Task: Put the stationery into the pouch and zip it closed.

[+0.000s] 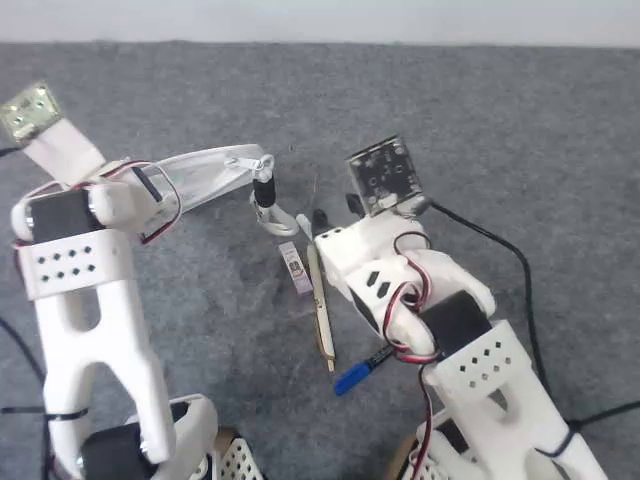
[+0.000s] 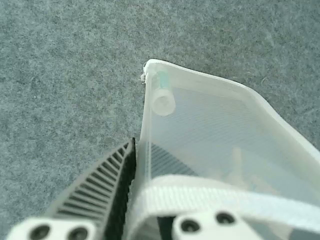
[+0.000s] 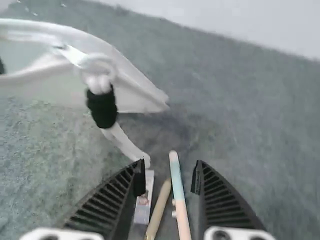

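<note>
Pouch (image 1: pixel 205 172) of clear mesh sits toward the far left of the grey desk (image 1: pixel 500 120), one end clamped in the left hand (image 2: pixel 142 165). The right hand (image 3: pixel 167 172), fingers apart, straddles a pale pen (image 3: pixel 176 195) lying beside a pencil (image 3: pixel 157 215) and a small eraser (image 3: pixel 142 205). A blue marker (image 1: pixel 352 379) lies nearer.

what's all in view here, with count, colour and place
pouch: 1, clear mesh, raised, clamped at one end
zip pull: 1, black with white strap, hanging off pouch
tube: 1, white-green, inside pouch
eraser: 1, white-purple, on mat
pencil: 1, tan, beside eraser
pen: 1, white-teal, beside pencil
marker: 1, blue, on mat near pencil's end
mat: 1, grey, under everything
left gripper: 1, black-white, shut on pouch
right gripper: 1, black-white, open over pen
</note>
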